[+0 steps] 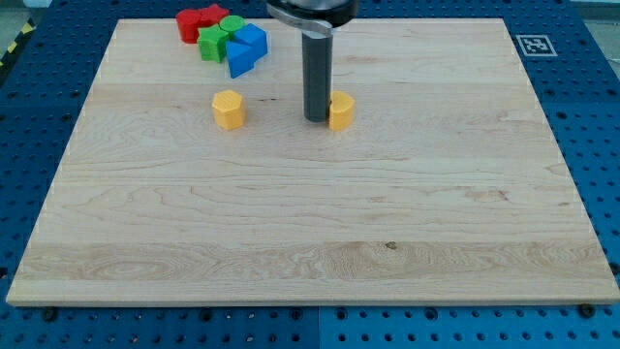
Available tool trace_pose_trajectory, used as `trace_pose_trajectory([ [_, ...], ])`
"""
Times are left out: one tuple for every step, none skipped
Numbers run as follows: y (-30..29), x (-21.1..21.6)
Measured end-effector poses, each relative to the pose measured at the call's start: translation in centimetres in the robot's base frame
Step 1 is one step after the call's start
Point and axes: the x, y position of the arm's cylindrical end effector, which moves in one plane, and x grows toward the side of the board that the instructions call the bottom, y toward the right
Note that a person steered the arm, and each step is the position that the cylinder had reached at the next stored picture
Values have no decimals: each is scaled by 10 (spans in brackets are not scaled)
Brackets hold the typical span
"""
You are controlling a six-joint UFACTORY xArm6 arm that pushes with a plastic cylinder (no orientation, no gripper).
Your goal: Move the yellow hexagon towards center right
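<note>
Two yellow blocks lie on the wooden board (310, 223). One yellow hexagon (229, 110) sits left of centre in the upper part of the view. A second yellow block (341, 111), partly hidden by the rod, sits near the upper middle; its shape is hard to tell. My tip (317, 118) touches the board right at this second block's left side, about 90 pixels to the right of the yellow hexagon.
A cluster sits at the view's top left: two red blocks (197, 21), two green blocks (219, 37) and two blue blocks (246, 50), touching each other. A black-and-white marker tag (534, 45) is at the board's top right corner. Blue pegboard surrounds the board.
</note>
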Motion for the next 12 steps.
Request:
trace_pose_trajectory([
  [-21, -17],
  [-36, -21],
  [-68, -30],
  [-125, -39],
  [-173, -26],
  [-164, -10],
  [-136, -7],
  [-101, 3],
  [-67, 27],
  [-35, 42],
  [3, 61],
  [36, 82],
])
